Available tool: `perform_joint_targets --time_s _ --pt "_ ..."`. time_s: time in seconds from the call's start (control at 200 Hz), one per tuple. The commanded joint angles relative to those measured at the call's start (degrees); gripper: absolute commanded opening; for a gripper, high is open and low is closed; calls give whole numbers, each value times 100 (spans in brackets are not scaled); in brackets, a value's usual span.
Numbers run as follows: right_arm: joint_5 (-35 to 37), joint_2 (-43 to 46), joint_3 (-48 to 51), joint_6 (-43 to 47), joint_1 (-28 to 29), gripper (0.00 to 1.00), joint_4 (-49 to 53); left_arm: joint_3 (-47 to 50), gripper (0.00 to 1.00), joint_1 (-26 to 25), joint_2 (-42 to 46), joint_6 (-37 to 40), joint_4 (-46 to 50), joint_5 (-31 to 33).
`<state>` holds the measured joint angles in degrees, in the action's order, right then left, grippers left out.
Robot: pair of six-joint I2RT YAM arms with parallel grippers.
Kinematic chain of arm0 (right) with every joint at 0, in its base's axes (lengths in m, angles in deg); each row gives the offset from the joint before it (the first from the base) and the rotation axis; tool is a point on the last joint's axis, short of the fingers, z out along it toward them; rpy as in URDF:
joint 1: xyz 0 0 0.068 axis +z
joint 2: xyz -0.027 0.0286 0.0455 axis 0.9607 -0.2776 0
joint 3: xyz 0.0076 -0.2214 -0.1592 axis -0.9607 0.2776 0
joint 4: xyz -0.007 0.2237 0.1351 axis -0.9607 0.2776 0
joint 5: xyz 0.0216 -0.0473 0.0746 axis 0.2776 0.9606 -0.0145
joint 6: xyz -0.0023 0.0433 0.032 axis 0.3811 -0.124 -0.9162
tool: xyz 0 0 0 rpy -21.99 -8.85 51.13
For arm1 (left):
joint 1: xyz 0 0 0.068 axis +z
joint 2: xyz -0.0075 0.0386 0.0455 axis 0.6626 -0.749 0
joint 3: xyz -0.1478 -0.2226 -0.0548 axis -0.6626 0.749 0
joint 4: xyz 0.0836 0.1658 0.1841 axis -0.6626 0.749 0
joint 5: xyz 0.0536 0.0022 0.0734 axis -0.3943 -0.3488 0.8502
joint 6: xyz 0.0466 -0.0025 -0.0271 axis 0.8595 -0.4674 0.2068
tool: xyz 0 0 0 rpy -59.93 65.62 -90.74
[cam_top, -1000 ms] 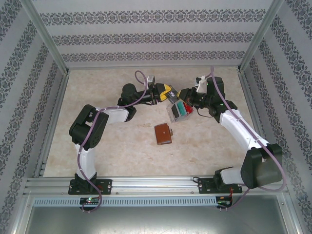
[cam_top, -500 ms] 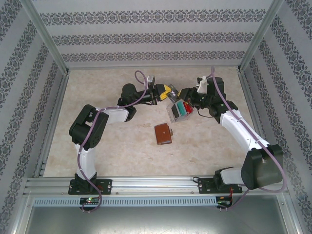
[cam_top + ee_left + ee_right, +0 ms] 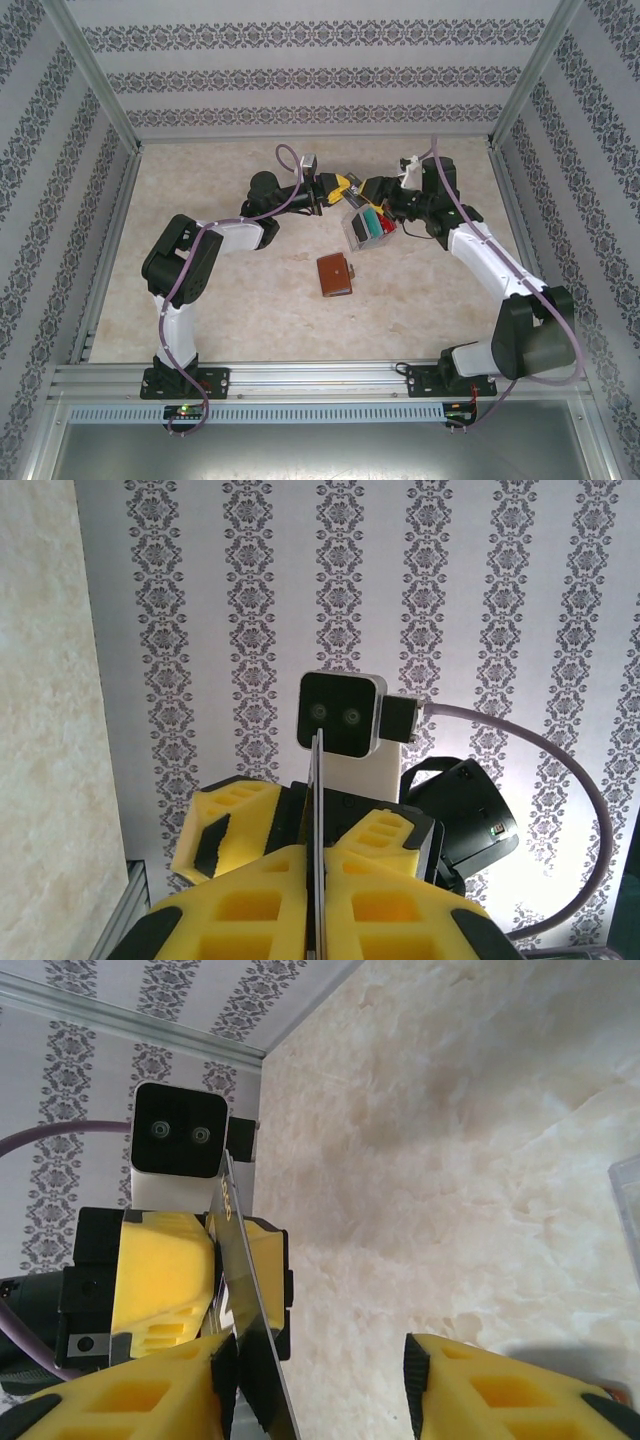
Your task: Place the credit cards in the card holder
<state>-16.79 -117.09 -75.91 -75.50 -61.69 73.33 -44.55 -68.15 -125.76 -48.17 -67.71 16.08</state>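
The two grippers meet above the back middle of the table. My left gripper is shut on a dark grey credit card, seen edge-on between its yellow pads. In the right wrist view the same card leans against one finger of my right gripper. That gripper is open, with a wide gap to its other finger. A red card and a teal card lie in a clear tray just below the grippers. The reddish-brown card holder lies flat mid-table, apart from both grippers.
Patterned walls and metal frame posts enclose the marble-look table. A corner of the clear tray shows at the right edge of the right wrist view. Both arm bases sit on the rail at the near edge.
My right gripper's jaws have spread apart and let go of the dark grey card, while my left gripper has closed on it. Both arms have barely shifted.
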Motion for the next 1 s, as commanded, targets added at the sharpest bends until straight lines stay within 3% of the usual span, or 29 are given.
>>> perform_joint_targets --time_s 0.0,0.22,0.994 --pt "-176 -164 19 -168 162 48 -151 -153 11 -51 24 76 -601 -47" --pt "78 -123 23 89 140 33 349 -135 19 -50 -19 -125 -891 99" --pt "15 98 410 393 -94 29 772 -245 23 -51 -129 -337 -1097 154"
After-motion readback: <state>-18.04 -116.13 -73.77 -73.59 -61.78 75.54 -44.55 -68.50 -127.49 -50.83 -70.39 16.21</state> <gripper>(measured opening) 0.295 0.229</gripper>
